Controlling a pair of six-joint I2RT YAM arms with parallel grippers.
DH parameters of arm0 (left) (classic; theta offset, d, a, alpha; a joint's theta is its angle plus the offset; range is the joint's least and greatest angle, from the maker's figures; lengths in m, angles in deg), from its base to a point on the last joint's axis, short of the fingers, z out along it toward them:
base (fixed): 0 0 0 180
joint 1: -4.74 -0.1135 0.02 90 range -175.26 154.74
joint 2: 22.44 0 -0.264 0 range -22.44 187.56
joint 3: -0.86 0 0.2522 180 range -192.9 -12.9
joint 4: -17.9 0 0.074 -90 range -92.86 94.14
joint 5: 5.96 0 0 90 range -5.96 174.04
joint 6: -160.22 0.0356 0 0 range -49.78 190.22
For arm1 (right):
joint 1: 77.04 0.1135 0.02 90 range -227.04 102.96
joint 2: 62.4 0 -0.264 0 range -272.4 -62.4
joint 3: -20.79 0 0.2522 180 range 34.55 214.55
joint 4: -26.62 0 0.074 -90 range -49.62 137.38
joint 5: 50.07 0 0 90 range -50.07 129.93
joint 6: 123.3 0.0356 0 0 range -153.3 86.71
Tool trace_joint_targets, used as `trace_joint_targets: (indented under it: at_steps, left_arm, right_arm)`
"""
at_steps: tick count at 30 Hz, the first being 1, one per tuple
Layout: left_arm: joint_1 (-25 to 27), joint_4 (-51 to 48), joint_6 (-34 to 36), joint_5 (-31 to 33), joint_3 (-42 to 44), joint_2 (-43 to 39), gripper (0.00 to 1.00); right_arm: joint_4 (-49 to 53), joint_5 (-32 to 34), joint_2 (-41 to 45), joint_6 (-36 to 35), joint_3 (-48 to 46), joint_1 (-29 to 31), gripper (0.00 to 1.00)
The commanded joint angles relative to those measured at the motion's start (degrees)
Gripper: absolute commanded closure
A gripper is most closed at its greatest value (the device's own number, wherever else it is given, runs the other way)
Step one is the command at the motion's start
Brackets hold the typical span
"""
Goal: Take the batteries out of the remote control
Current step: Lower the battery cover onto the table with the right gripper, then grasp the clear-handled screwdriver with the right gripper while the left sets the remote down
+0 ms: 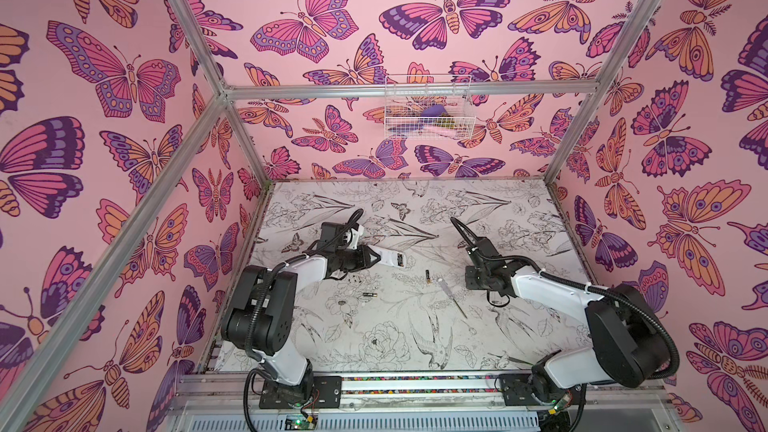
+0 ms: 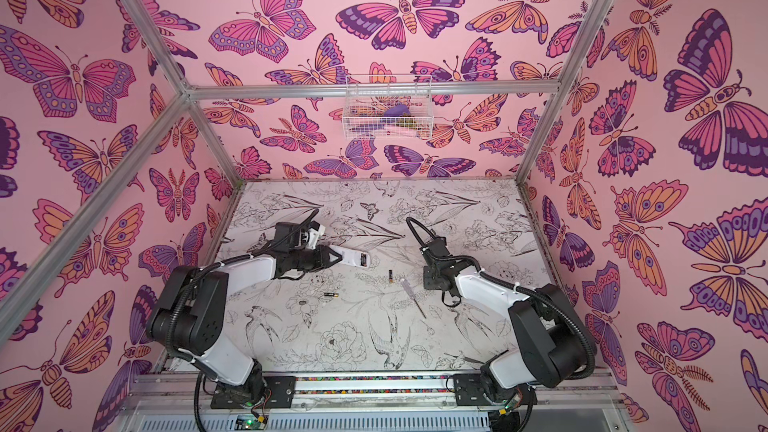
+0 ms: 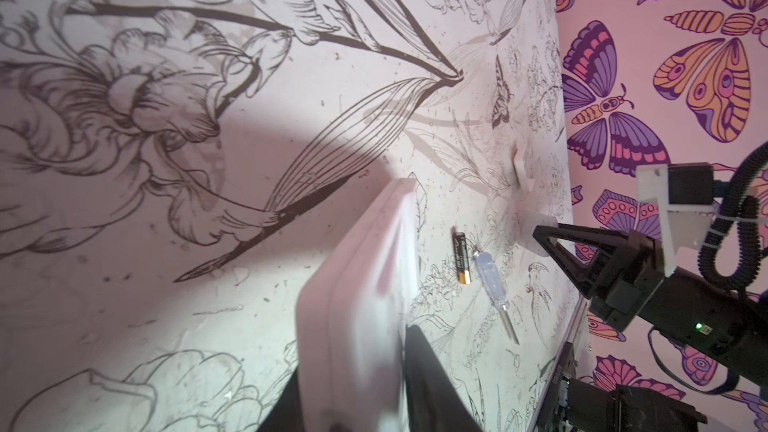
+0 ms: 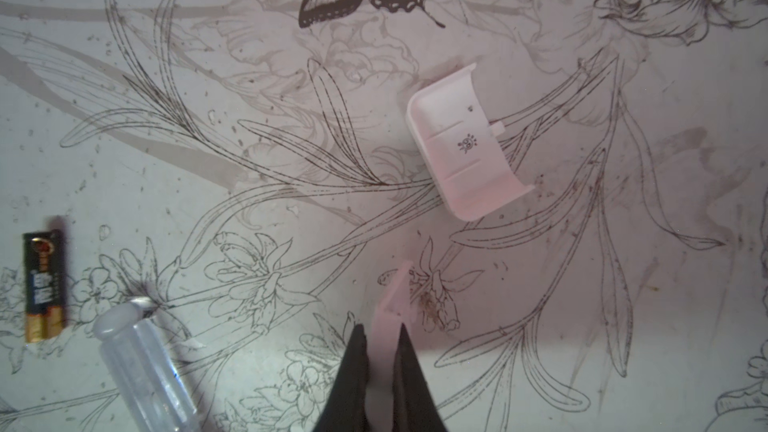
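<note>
My left gripper (image 1: 380,257) is shut on one end of the white remote control (image 1: 392,259), holding it out toward the middle of the table. A dark open compartment shows at its far end. Two batteries, black with gold ends, lie loose on the table in both top views: one (image 1: 427,277) past the remote's tip, one (image 1: 369,295) nearer the front. The left wrist view shows the blurred remote (image 3: 357,284) and a battery (image 3: 461,257). My right gripper (image 4: 382,328) is shut on a thin white plastic piece (image 4: 395,288), low over the table.
A clear-handled screwdriver (image 1: 453,297) lies beside the farther battery. A white battery cover (image 4: 465,143) lies on the table ahead of my right gripper. A wire basket (image 1: 428,108) hangs on the back wall. Pink butterfly walls close in the table.
</note>
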Motion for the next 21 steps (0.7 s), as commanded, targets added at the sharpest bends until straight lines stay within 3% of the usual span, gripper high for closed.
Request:
trace_joint_targets:
  at_steps: [1,21]
  left_arm:
    - [-1.2,-1.6,1.0,1.9,-1.2,1.2,0.66]
    - [-2.3,-6.5,3.6,2.7,-7.3,9.2,0.5]
  right_arm:
    - [0.0,0.2,-1.8,1.0,1.5,-0.3,0.88]
    - [7.6,-7.0,-1.3,-4.2,7.2,-0.2,0.6]
